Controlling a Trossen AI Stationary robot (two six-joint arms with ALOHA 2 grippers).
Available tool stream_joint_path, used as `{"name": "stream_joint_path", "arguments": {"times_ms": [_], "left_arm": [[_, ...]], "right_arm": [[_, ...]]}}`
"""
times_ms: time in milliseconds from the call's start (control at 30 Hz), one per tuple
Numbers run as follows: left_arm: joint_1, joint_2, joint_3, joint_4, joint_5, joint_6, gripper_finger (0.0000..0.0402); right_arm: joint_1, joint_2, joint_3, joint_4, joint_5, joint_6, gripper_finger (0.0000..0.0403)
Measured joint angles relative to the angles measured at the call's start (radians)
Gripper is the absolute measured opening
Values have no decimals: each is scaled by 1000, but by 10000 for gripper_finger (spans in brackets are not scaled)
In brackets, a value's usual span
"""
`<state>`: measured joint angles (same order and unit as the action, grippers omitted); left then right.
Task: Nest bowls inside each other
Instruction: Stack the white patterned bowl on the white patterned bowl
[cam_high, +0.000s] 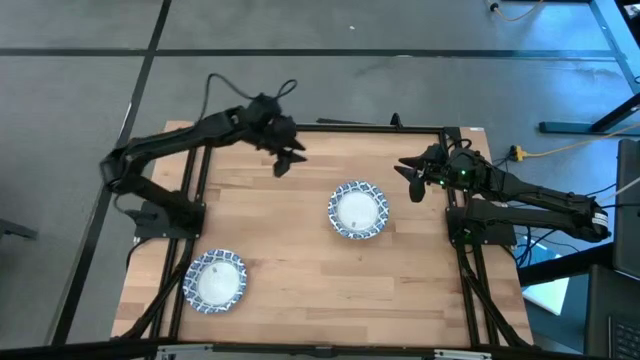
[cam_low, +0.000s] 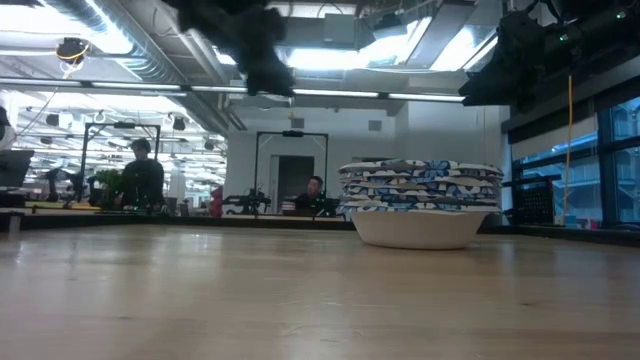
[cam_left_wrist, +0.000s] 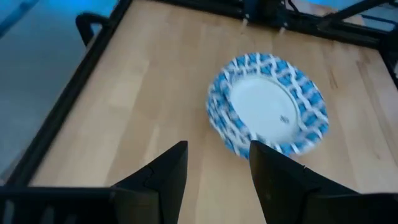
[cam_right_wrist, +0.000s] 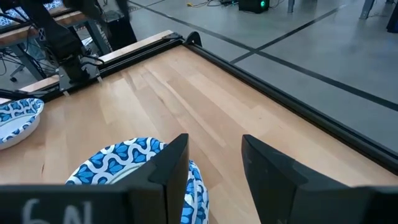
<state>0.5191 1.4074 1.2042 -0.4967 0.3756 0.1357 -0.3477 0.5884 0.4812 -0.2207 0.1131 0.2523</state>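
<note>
Stack (cam_high: 357, 210) sits between both claws — the collection point, I judge. Left claw (cam_high: 283, 160) and right claw (cam_high: 408, 183) released, empty, hovering. Lone bowl (cam_high: 215, 280) well off from both — not yet nested.

Nested bowls (cam_high: 357, 210) mid-table; lone bowl (cam_high: 215, 281) at front-left corner

— What surrounds the wooden table (cam_high: 300, 270)?
— Grey floor (cam_high: 300, 90) with dark lines, ceiling lights (cam_low: 330, 55), and two people (cam_low: 140, 175), possibly at desks, far behind.
</note>
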Motion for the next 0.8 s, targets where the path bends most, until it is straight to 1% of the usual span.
{"name": "stream_joint_path", "arguments": {"times_ms": [233,433,600,733,800], "left_arm": [[-25,-251,-275,37,2,-94,166],[-78,-428,-453,36,11,-186,166],[-131,-502,-521,37,11,-298,166],[-167,-513,-527,36,11,-363,166],[-179,-513,-527,36,9,-367,166]], "right_arm": [[0,0,0,0,0,1,150],[0,0,0,1,0,1,150],[0,0,0,2,0,1,150],[0,0,0,2,0,1,150],[0,0,0,2,0,1,150]]}}
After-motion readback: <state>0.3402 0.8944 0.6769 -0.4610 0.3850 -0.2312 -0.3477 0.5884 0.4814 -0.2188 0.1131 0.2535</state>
